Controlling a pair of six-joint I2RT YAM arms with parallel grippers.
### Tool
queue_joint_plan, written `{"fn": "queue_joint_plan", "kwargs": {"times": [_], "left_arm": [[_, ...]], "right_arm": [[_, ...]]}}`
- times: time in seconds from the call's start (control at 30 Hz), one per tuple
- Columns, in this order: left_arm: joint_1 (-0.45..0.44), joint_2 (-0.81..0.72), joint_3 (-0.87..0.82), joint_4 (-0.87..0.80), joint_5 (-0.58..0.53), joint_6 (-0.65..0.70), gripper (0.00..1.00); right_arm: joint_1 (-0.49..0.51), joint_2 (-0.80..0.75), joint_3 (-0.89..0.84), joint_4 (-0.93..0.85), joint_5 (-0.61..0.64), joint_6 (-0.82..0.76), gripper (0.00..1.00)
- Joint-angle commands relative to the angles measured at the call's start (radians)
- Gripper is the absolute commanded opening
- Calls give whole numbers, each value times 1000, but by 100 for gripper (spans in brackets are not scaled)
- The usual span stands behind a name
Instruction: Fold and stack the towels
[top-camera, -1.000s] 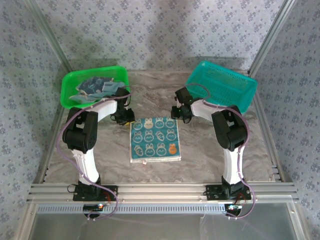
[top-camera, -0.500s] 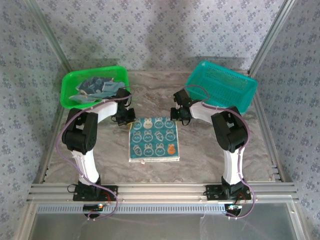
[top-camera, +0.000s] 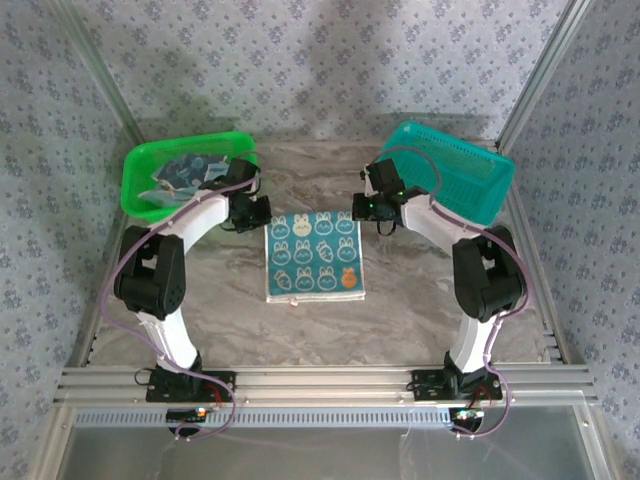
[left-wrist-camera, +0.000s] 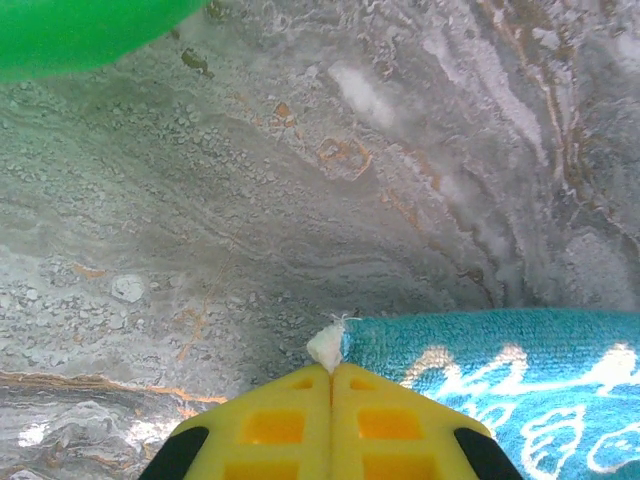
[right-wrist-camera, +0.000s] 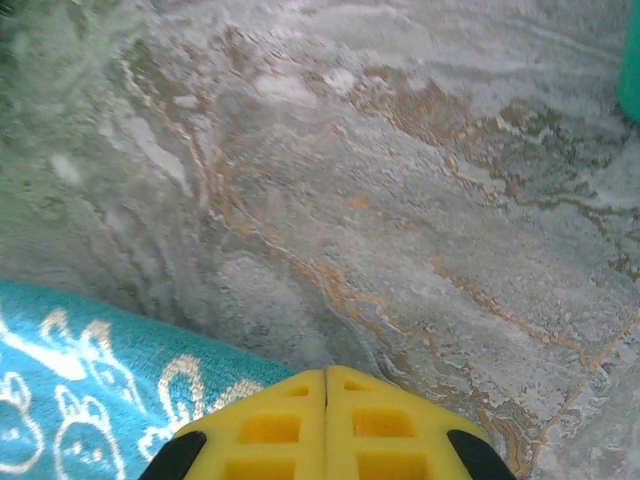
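One teal towel with white bunny prints and an orange patch is mid-table with its far edge lifted. My left gripper is shut on its far left corner; the left wrist view has the yellow fingers pressed together with the white corner tuft of the towel pinched at my gripper. At the far right corner my right gripper is shut too. In the right wrist view the towel runs under the closed tips of the gripper. More towels lie crumpled in the green basket.
The green basket stands at the back left, just behind my left gripper, and its rim shows in the left wrist view. A teal basket stands tilted at the back right, its edge near my right gripper.
Both grippers have shut on the towel's far corners. Both arms have stretched away from their bases, and the towel has slid a little toward the back of the table.
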Motion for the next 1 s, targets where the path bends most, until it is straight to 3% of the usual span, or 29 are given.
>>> {"fn": "queue_joint_plan", "kwargs": {"times": [0.0,0.3,0.33,0.37,0.4,0.43,0.47,0.53,0.63,0.7,0.83,0.97], "left_arm": [[-6,-76,-53,25,4,29,0],[-98,-321,-363,136,-89,20,0],[-120,-367,-418,144,-118,1,4],[-145,-426,-478,160,-140,-20,14],[-162,-473,-521,168,-155,-43,29],[-178,-525,-574,168,-167,-76,52],[-193,-573,-616,169,-172,-106,63],[-205,-641,-662,150,-176,-146,70],[-209,-677,-666,111,-157,-177,69],[-210,-666,-653,96,-142,-187,63],[-209,-597,-612,101,-122,-202,50],[-182,-478,-557,114,-95,-174,44]], "right_arm": [[7,-68,-55,15,18,-28,0],[144,-341,-432,178,158,19,0],[173,-386,-484,192,181,37,0],[203,-429,-533,202,210,60,10],[226,-468,-570,207,226,82,11],[254,-508,-607,209,235,99,11],[277,-539,-631,203,243,118,20],[300,-574,-646,167,253,152,47],[303,-582,-638,126,252,162,50],[295,-567,-627,112,245,165,50],[278,-504,-592,101,195,178,43],[268,-417,-541,80,167,184,34]]}}
